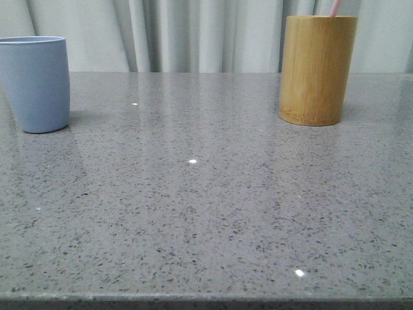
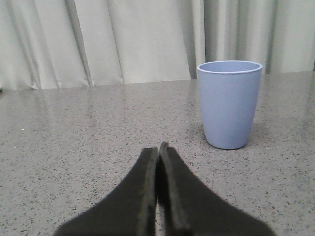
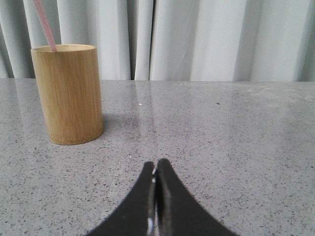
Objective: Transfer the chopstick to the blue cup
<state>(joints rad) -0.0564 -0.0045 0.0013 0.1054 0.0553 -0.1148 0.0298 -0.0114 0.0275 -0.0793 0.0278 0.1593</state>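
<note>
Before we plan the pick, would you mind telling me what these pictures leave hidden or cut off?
- Thin pale pink chopstick: lower part hidden inside the bamboo-brown cylinder holder; upper end cut off by the frame edge in front and right wrist views.
- Pale greyish-blue cup: cropped at the front view's edge; its inside is unseen.

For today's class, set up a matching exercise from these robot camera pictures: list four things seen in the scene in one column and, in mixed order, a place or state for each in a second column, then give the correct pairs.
Column 1
1. chopstick
2. blue cup
3. bamboo holder
4. left gripper

Column 2
A. stands alone on the left side of the table in the front view
B. shut, holding nothing
C. sticks up out of a container, leaning
D. stands on the right side of the table in the front view

Pairs: 1-C, 2-A, 3-D, 4-B
</note>
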